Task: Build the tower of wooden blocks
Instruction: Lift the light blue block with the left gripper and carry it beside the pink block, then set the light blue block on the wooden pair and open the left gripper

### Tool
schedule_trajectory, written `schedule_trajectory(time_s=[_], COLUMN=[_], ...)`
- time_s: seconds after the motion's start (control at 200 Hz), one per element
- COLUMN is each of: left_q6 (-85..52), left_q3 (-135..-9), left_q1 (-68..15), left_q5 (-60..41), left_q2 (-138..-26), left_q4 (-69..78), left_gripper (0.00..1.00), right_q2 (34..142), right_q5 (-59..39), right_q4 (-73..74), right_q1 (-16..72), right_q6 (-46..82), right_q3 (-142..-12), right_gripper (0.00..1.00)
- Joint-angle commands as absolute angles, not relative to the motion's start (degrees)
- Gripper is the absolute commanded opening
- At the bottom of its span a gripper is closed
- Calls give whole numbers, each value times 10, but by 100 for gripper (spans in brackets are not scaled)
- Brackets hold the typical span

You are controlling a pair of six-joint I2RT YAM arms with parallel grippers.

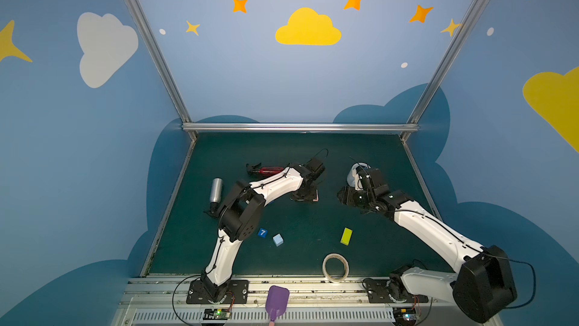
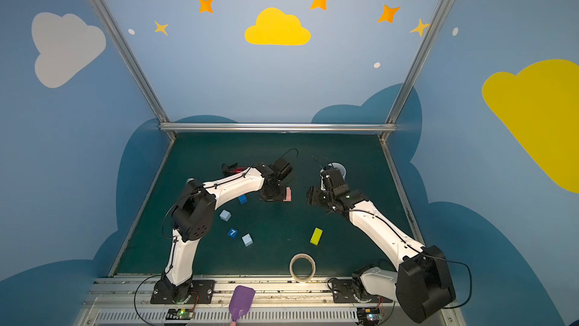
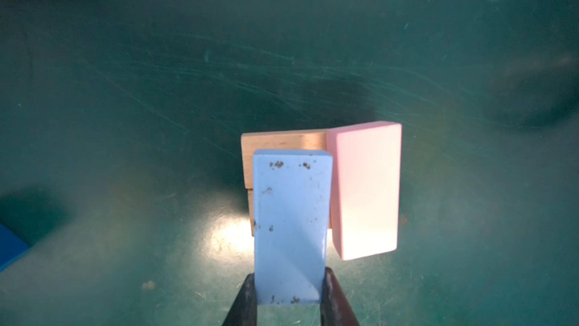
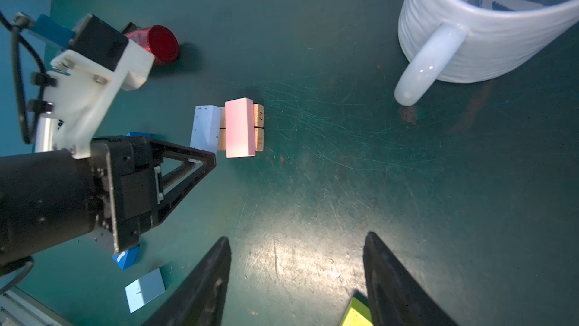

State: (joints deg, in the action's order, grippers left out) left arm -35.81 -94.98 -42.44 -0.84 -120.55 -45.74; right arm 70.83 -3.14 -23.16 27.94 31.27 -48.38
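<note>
Placing step: the left jaws pinch the light-blue block (image 3: pixel 291 224) over two bare-wood blocks (image 3: pixel 282 141) mid-desk (image 1: pixel 282 158), beside the pink block (image 3: pixel 366 189), seemingly unseated. Next: lower flat, release. Right jaws gape, empty.

My left arm (image 1: pixel 272 185) folds sharply at the elbow and reaches in toward the middle, wrist turned down. The left claw (image 3: pixel 289 290) points downward, both fingers (image 3: pixel 247 296) pressed against the long sides of a light-blue block (image 3: pixel 291 224), which it grips by one end. My right arm (image 1: pixel 435 233) stretches in from the right side, forearm low and wrist bent toward the centre. The right claw (image 4: pixel 297 243) faces the left one, well apart from it, jaws spread wide.
</note>
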Motion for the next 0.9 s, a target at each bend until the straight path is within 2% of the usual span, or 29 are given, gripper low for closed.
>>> schedule_trajectory(time_s=[0.0,0.701,0.896], left_q6=[-362,-361,-361], left_q3=[-969,-988,-989], left_q1=[-425,-425,-425], left_q5=[-5,-1,0], left_q2=[-1219,-1240,-1239], left_q4=[-472,-479,-480], left_gripper=[17,23,29], right_q2=[698,696,696], right_q5=[-36,-38,-39], right_q4=[-226,-227,-228], right_q1=[277,272,271], right_q6=[314,313,315], right_q3=[-475,-471,-471], right_gripper=[65,65,65])
